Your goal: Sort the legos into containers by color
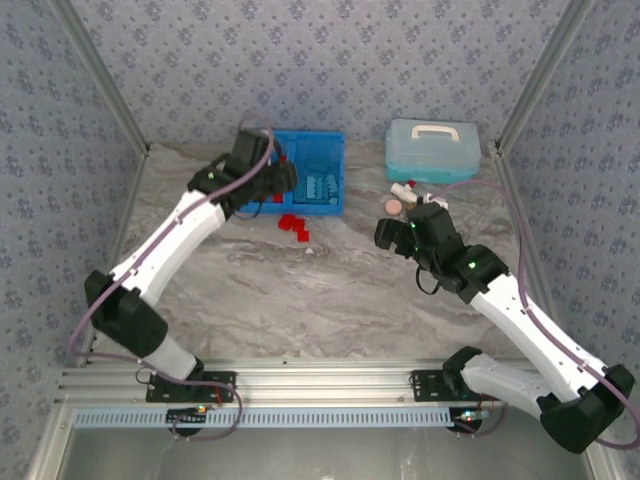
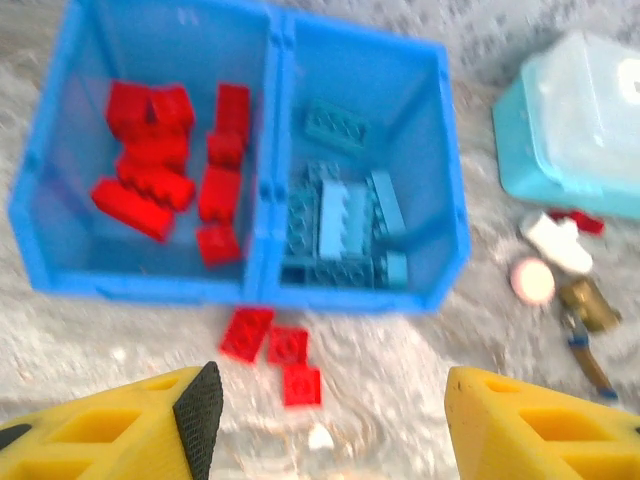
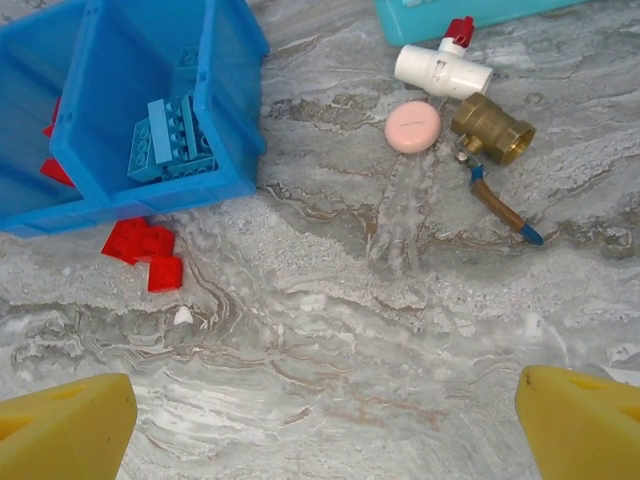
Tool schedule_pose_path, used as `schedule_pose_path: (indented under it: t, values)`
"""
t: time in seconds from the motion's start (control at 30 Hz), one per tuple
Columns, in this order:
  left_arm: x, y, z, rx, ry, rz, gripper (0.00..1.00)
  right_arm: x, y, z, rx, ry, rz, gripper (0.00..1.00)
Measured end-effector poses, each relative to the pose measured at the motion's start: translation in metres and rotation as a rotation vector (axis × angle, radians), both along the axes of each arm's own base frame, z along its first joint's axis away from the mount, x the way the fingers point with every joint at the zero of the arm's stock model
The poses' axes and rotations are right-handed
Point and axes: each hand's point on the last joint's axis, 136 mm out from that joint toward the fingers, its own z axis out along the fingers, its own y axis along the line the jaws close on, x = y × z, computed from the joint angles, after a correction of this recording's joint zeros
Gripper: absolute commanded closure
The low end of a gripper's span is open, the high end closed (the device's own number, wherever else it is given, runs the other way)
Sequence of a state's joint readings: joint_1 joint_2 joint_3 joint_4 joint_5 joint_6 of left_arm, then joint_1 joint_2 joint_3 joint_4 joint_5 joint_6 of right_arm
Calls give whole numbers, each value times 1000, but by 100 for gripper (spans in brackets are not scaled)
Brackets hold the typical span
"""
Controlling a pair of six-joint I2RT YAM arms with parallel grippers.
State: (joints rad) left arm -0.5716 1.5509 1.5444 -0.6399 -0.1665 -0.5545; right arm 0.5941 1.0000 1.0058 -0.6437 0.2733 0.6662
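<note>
Red legos (image 2: 272,345): lay just beyond left gripper (image 2: 325,415), on the near side of bin (image 2: 355,296);
Grippers: left spread, empty; right gripper (image 3: 325,420) spread wide, farther off

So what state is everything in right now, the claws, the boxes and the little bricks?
left gripper: open, empty
right gripper: open, empty
bin: upright, open-topped
red legos: sorted, in its left compartment
light blue legos: sorted, in its right compartment
three loose red legos: lying outside the bin, unsorted
case: lid closed
</note>
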Motion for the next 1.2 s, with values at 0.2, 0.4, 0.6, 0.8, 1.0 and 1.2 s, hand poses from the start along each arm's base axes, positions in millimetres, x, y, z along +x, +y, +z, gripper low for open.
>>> schedule_pose_path:
  t: [0.2,0.4,0.6,0.8,1.0,1.2]
  values:
    - [-37,-17,-112,102,202,-38,30,3,4,-3,3,8,8,0]
    - [-38,-33,-191,163,331,-59,17,3,5,-3,5,8,10,0]
    - [-20,-46,-234,205,365,-60,17,0,3,-3,7,4,11,0]
    - [1,-56,-245,236,338,-65,42,-6,0,-3,16,0,8,0]
    - [9,-57,-246,254,320,-56,63,-7,-2,-3,13,3,5,0]
    - [7,-58,-244,259,315,-63,69,-7,-2,-3,14,4,3,0]
